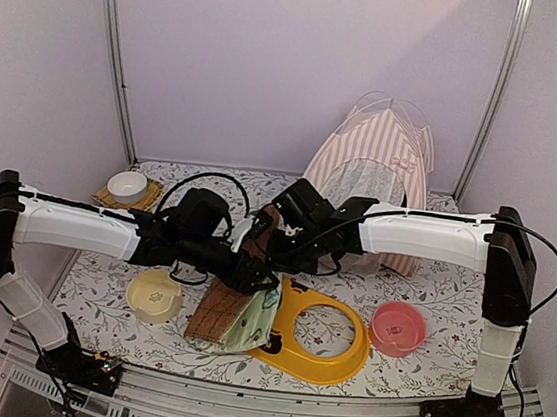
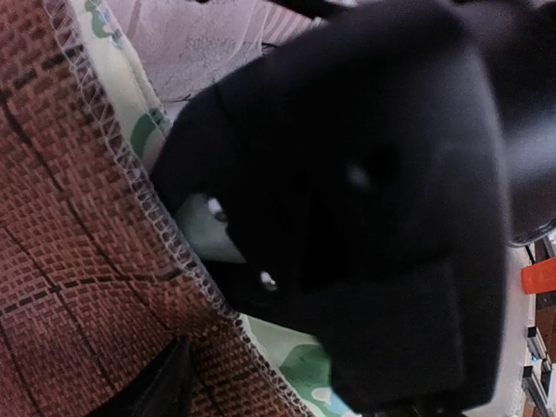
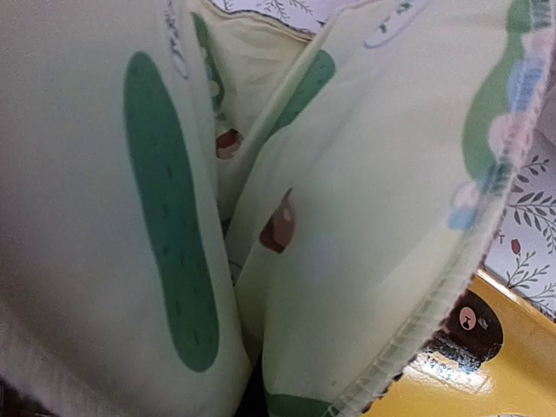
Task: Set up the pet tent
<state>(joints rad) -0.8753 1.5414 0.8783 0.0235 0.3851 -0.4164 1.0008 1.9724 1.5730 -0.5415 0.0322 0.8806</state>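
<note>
Left hand (image 1: pixel 253 278) just beside closed right hand (image 1: pixel 272 243)

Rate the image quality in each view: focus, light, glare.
Top external: even, soft light, sharp throughout, the pet tent crisp. Left wrist: a black shape close to the lens is blurred, the weave of the quilted mat sharp. Right wrist: the mat's pale green side fills the frame, slightly soft; glare on the yellow stand at lower right.
</note>
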